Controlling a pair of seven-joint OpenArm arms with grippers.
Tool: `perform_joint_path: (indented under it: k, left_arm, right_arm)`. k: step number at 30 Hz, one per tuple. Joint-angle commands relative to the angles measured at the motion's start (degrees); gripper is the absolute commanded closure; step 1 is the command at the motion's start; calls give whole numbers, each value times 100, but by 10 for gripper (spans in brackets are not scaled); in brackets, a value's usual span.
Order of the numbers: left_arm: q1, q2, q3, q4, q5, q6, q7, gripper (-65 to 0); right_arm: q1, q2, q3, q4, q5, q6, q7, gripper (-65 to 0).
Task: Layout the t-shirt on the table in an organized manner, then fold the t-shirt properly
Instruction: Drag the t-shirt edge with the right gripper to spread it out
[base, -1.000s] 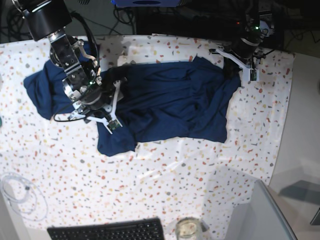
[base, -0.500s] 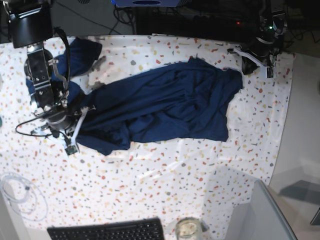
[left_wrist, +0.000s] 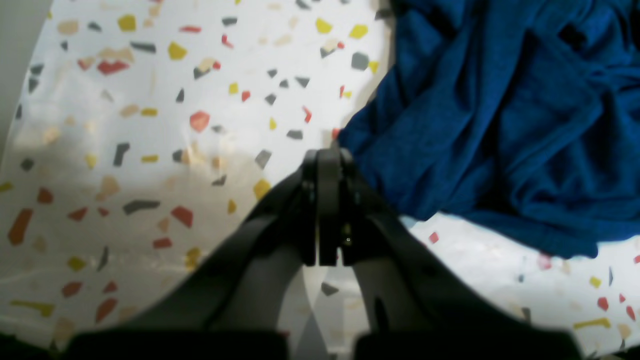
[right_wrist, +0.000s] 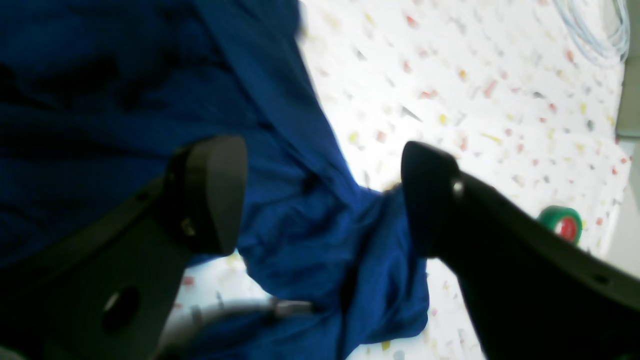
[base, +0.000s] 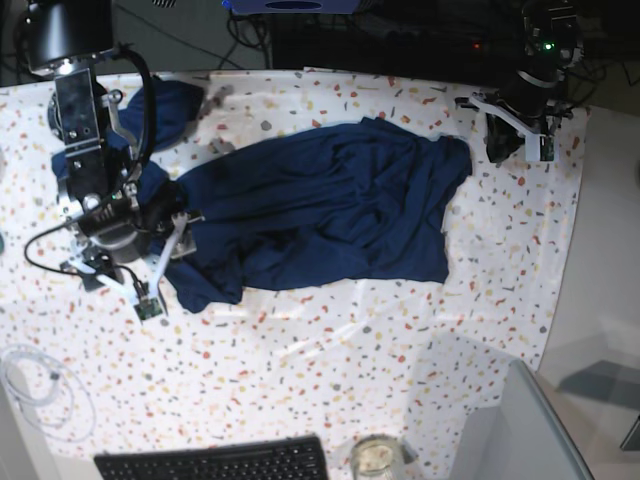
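The t-shirt sprawls wrinkled across the far middle of the speckled surface, one bunched end trailing off to the left, and there sits the right gripper with its fingers spread wide apart, a fold of navy cloth lying loose between them. Over at the far right corner the left gripper hovers with its fingers pressed tight together on nothing, tips just beside the shirt's edge. Nearer the camera, a black keyboard and a glass jar line the near edge.
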Motion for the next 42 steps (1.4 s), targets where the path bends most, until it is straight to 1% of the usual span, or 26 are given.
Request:
perform_joint_path:
  k: [1, 4, 6, 8, 11, 12, 13, 14, 15, 17, 18, 19, 20, 23, 25, 30, 35, 37, 38, 42]
  left_arm:
    - [31, -28, -25, 95, -36, -6, -128, 0]
    - [39, -28, -25, 77, -36, -6, -128, 0]
    - [39, 16, -25, 77, -36, -6, -128, 0]
    - [39, 33, -34, 77, -36, -6, -128, 0]
    - [57, 33, -52, 42, -36, -6, -128, 0]
    - [75, 33, -148, 7, -36, -6, -128, 0]
    - [83, 42, -271, -55, -36, -6, -128, 0]
    - [83, 60, -368, -116, -36, -6, -128, 0]
    - [75, 112, -465, -186, -36, -15, -137, 0]
    - [75, 165, -702, -301, -36, -33, -137, 0]
    - [75, 165, -772, -336, -36, -33, -137, 0]
    - [75, 165, -816, -362, -36, -33, -137, 0]
    - [92, 165, -843, -397, -36, -33, -137, 0]
    - [110, 121, -860, -459, -36, -33, -146, 0]
    - [119, 148, -860, -406, -36, -33, -146, 0]
    - [75, 156, -852, -362, -36, -33, -137, 0]
    - [75, 165, -808, -134, -36, -33, -137, 0]
    - [75, 165, -808, -99, -36, -33, -137, 0]
    - [66, 165, -808, -81, -36, -33, -137, 0]
    - [66, 165, -808, 7, -36, -33, -137, 0]
  right_arm:
    - [342, 8, -96, -210, -39, -24, 72, -458]
    - [966, -54, -483, -1309, -30, -24, 90, -459]
    - [1327, -186, -711, -1977, -30, -24, 169, -459]
    - [1555, -274, -746, -2566, -30, -24, 477, -455]
    - [1731, -274, -746, -3190, -39, -32, 1057, -449]
    - [1740, -265, -746, -3295, -39, -32, 1180, -428]
    - [1749, -230, -746, -3383, -39, -32, 1294, -375]
    - [1758, -221, -746, -3392, -39, -32, 1338, -309]
    - [1758, -195, -729, -3383, -39, -32, 1338, -227]
    - [1722, -80, -483, -3287, -39, -32, 1329, -17]
    - [1670, -63, -316, -3216, -39, -32, 1329, 0]
    - [1573, -28, -131, -3076, -39, -32, 1329, 0]
    - [1511, -19, 45, -2944, -39, -32, 1338, -24]
    - [1274, 16, 564, -2408, -48, -32, 1329, 0]
    - [1169, 157, 818, -2241, -48, -32, 1329, 0]
    - [1072, 412, 1355, -2293, -56, -32, 1321, 0]
    - [1002, 509, 2102, -2408, -56, -59, 1048, -9]
    - [975, 500, 2093, -2487, -56, -41, 890, -20]
    - [940, 509, 2023, -2469, -56, -41, 793, -53]
    - [659, 518, 1768, -1898, -56, -41, 617, -288]
